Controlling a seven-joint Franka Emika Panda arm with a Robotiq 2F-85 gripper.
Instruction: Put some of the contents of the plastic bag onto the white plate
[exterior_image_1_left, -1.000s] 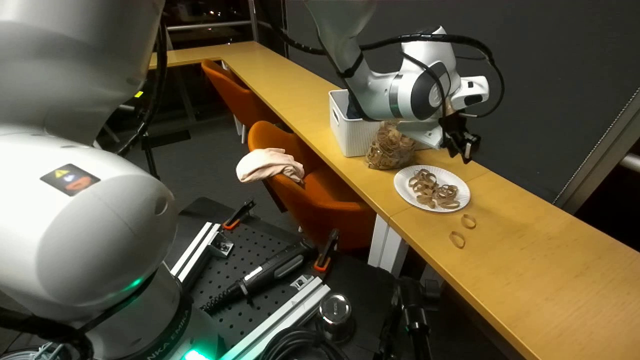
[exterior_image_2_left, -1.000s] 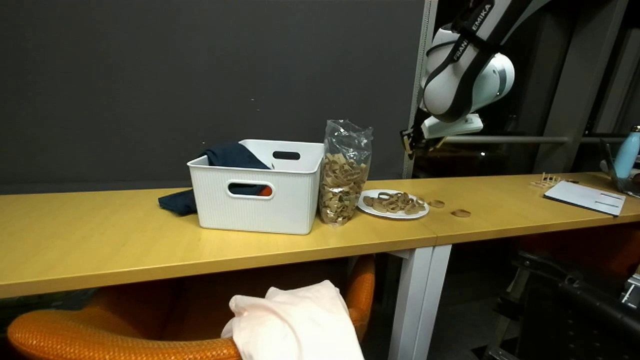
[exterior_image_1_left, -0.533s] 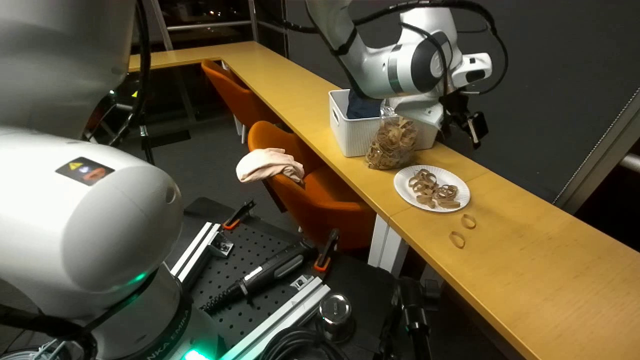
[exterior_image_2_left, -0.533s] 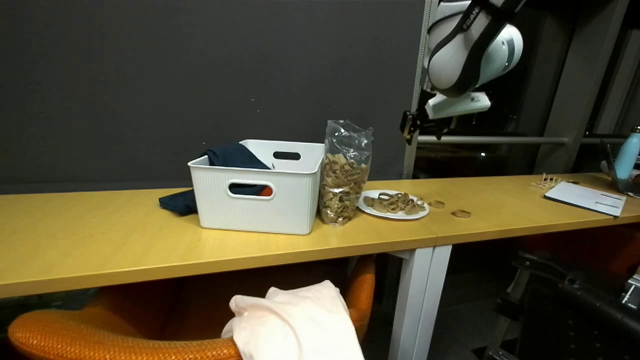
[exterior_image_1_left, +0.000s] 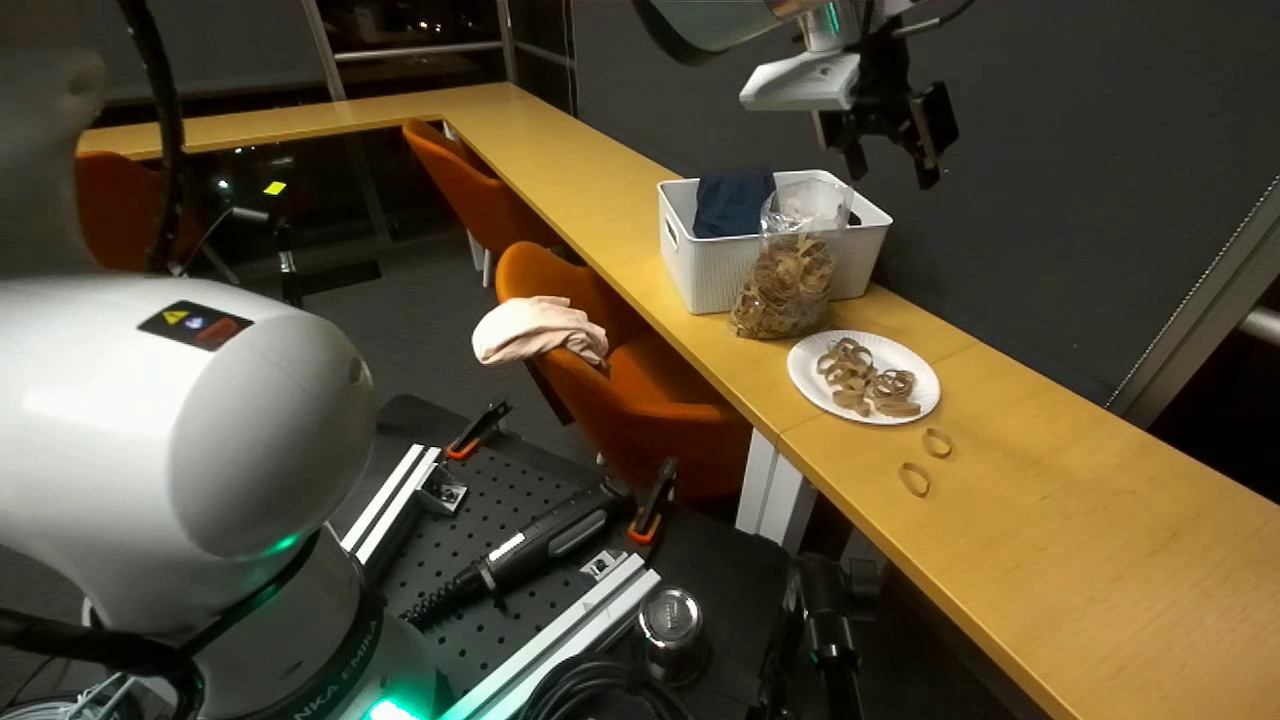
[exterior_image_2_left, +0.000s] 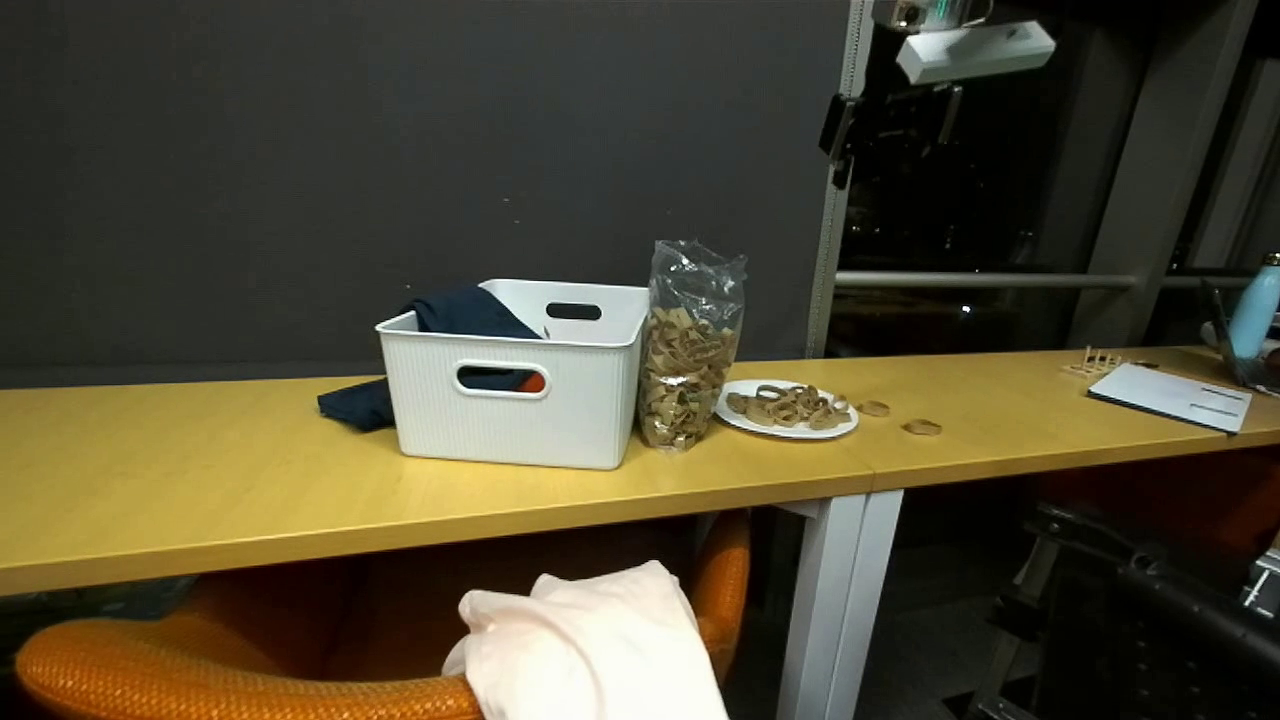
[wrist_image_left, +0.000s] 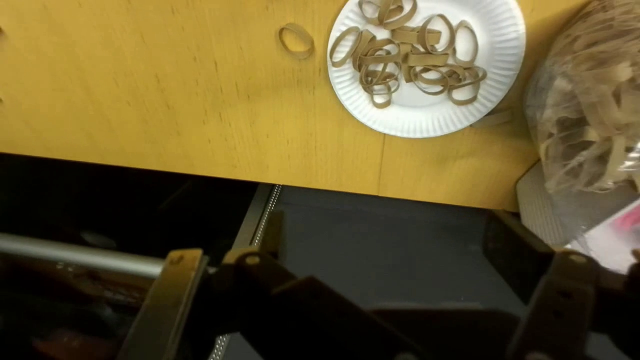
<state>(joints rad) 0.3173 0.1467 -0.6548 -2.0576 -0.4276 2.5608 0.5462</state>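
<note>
The white plate (exterior_image_1_left: 808, 362) (exterior_image_2_left: 762, 428) (wrist_image_left: 420, 122) lies on the table, bearing several tan-brown rings (exterior_image_1_left: 850, 372) (wrist_image_left: 427, 60), part of the contents. Beside it the clear plastic bag (exterior_image_1_left: 785, 285) (exterior_image_2_left: 690, 345) (wrist_image_left: 595, 105) stands upright, its lower part full of the same pieces and its top crinkled. Two loose rings (exterior_image_1_left: 937, 443) (exterior_image_2_left: 922, 427) rest on the wood past the plate. High above the table, my gripper (exterior_image_1_left: 893, 172) (wrist_image_left: 387, 225) is open. Only the dark wall shows between its fingers in the wrist view, and it touches neither bag nor plate.
A white tub (exterior_image_1_left: 705, 270) (exterior_image_2_left: 510, 430) holding dark blue cloth (exterior_image_1_left: 735, 200) (exterior_image_2_left: 470, 312) stands right against the bag's far side. Farther along the table are a notebook (exterior_image_2_left: 1170, 395) and a blue bottle (exterior_image_2_left: 1255, 305). An orange chair (exterior_image_1_left: 640, 400) sits under the front edge.
My gripper has risen well above the table, and its jaws have spread wider. Bag, plate and rings stay where they were; the arm no longer covers the bag's top.
</note>
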